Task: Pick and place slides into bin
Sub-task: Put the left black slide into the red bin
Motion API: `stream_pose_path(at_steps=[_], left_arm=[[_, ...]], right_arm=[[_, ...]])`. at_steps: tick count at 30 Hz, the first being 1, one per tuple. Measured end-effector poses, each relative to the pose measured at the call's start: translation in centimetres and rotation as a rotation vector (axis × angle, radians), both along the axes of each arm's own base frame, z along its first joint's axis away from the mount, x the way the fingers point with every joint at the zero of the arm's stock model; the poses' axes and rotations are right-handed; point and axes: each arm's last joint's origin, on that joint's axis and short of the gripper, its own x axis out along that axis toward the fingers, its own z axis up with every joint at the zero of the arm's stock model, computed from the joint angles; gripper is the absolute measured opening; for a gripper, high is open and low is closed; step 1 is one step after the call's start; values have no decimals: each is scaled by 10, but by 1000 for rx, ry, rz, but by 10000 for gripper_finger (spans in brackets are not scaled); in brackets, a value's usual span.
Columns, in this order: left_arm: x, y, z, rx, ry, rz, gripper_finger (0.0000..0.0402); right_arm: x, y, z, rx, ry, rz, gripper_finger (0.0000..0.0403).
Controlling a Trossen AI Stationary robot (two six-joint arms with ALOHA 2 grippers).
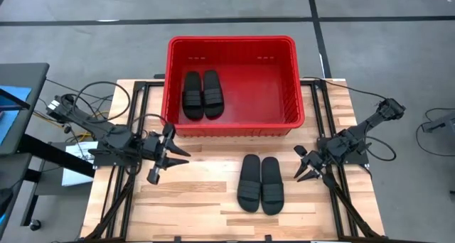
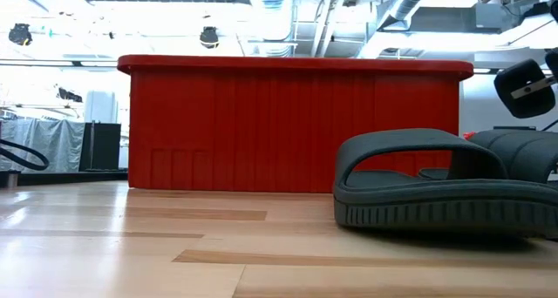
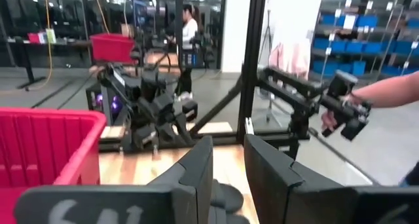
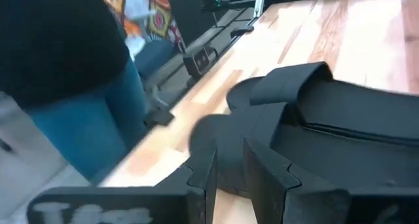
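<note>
Two black slides (image 1: pixel 193 94) (image 1: pixel 212 92) lie side by side, soles down, on the floor of the red bin (image 1: pixel 231 40) at its left end. Two more slides (image 1: pixel 250 182) (image 1: pixel 271 185) lie side by side, soles down, on the wooden table in front of the bin; they also show in the low view (image 2: pixel 436 180). My left gripper (image 1: pixel 186 156) hovers left of this pair, near the bin's front left corner, fingers a narrow gap apart (image 3: pixel 229 145), empty. My right gripper (image 1: pixel 298 168) hovers just right of the pair, fingers a narrow gap apart (image 4: pixel 229 152), empty, pointing at the nearer slide (image 4: pixel 327 119).
The bin stands at the table's far middle, its front wall (image 2: pixel 296 128) tall above the table top. Black frame rails run along both table sides (image 1: pixel 135 129) (image 1: pixel 320 115). A person's hand (image 3: pixel 340 106) holds a handle beyond the table; a person in blue trousers (image 4: pixel 85 119) stands close by.
</note>
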Motion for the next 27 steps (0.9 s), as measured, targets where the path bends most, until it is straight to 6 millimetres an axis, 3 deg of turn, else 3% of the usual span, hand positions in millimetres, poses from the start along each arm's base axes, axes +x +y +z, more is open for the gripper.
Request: stream_pose_path(at_steps=[10,16,22,27], left_arm=[[-4,4,3,-67,-41,60,77],[-4,7,3,-75,-38,157,77],[-4,7,3,-61,-37,164,77],[-4,7,2,-54,-28,151,77]], right_arm=[[4,-1,13,453,177,-158,66],[8,-5,32,616,20,-231,66],[9,-10,54,722,-160,-242,66],[13,-9,97,591,-195,-261,66]])
